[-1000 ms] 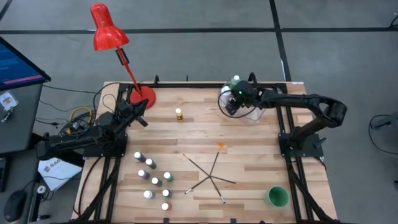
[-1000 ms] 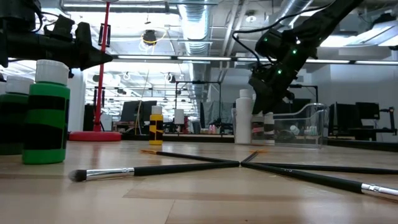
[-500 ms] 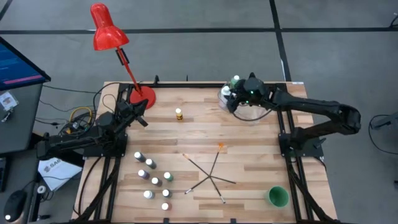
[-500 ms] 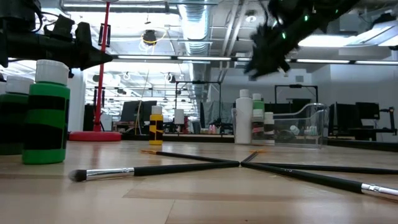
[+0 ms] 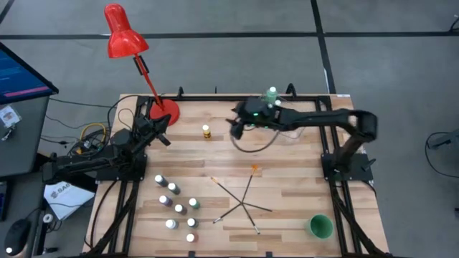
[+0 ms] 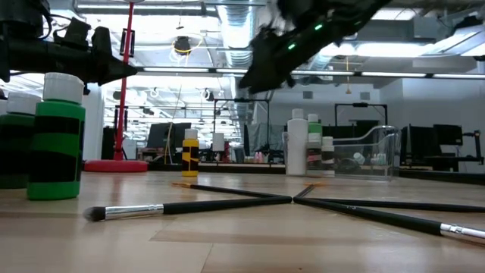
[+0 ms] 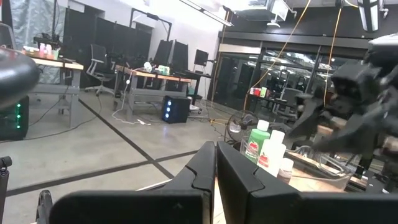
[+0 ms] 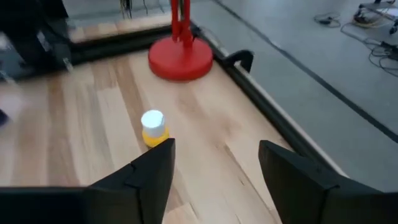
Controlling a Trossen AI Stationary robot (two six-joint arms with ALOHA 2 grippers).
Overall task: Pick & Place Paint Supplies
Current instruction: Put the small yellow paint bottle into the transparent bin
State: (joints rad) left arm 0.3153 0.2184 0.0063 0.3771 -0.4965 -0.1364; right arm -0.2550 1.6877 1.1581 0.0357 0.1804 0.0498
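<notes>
My right gripper [image 5: 235, 129] hangs open and empty above the far middle of the table, right of a small yellow, white-capped bottle [image 5: 206, 131]; its wrist view shows that bottle [image 8: 153, 127] standing ahead just beyond the left finger's tip. Behind the right arm, the taller green bottle [image 6: 314, 140], taller white bottle [image 6: 297, 144] and a tiny bottle [image 6: 327, 155] stand at the clear tub [image 6: 364, 155]. Several tiny white-capped bottles [image 5: 177, 204] stand near the left front. Several dark brushes [image 5: 242, 201] lie crossed on the middle. My left gripper [image 5: 163, 132] waits, shut, by the lamp base.
A red desk lamp stands on its round base [image 5: 166, 111] at the far left edge, just beyond the yellow bottle. A green cup [image 5: 320, 226] sits at the near right corner. A green-and-black bottle [image 6: 57, 136] stands close to the low camera. Bare wood shows around the yellow bottle.
My right gripper has risen from the clear tub and swung toward the table's left, ending above the table close to the yellow bottle. The left arm and the things on the table have stayed where they were.
</notes>
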